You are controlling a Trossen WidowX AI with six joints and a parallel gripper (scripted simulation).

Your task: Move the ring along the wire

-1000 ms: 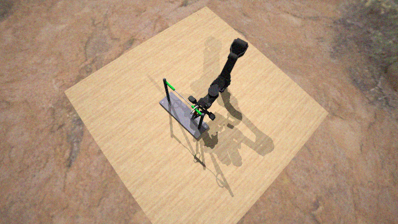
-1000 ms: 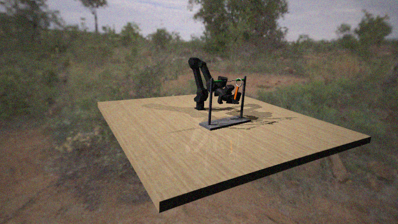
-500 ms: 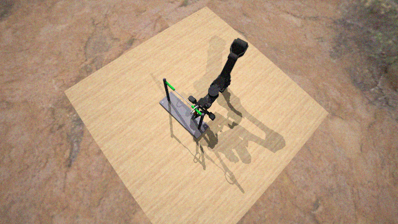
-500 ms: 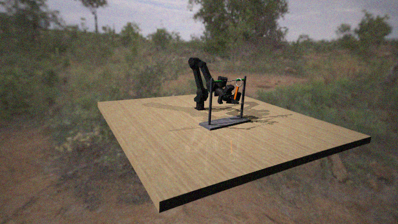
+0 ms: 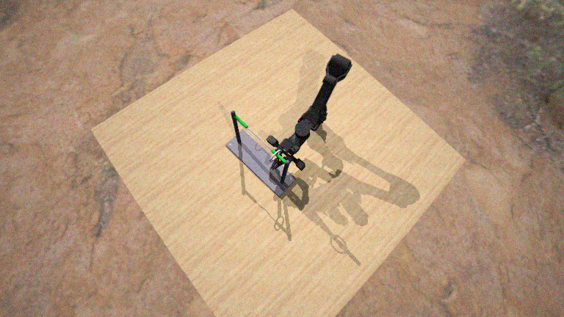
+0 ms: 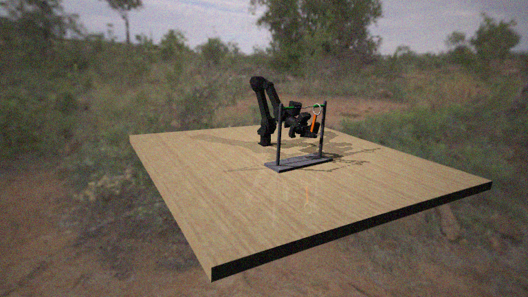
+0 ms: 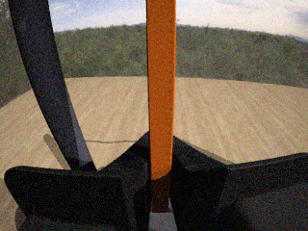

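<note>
The pale ring (image 5: pixel 271 160) (image 6: pixel 317 113) is around the green part (image 5: pixel 282 158) by the near post (image 5: pixel 284 173) (image 6: pixel 321 134) in the top view, the right post in the exterior view. Its orange handle (image 6: pixel 313 123) (image 7: pixel 162 87) points down, slightly tilted. My gripper (image 6: pixel 312 132) (image 7: pixel 157 137) is shut on the handle's lower part. The other green part (image 5: pixel 241 121) (image 6: pixel 289 107) is beside the far post (image 5: pixel 236 130) (image 6: pixel 279 134). The thin grey wire (image 5: pixel 259 138) runs between the green parts. Whether ring and wire touch is too small to tell.
A flat grey base (image 5: pixel 255 160) (image 6: pixel 288 163) carries both posts on the wooden table (image 5: pixel 166 151) (image 6: pixel 233 200). In the wrist view a dark post (image 7: pixel 43 87) rises close on the left of the fingers. The arm reaches in from the robot's side of the wire.
</note>
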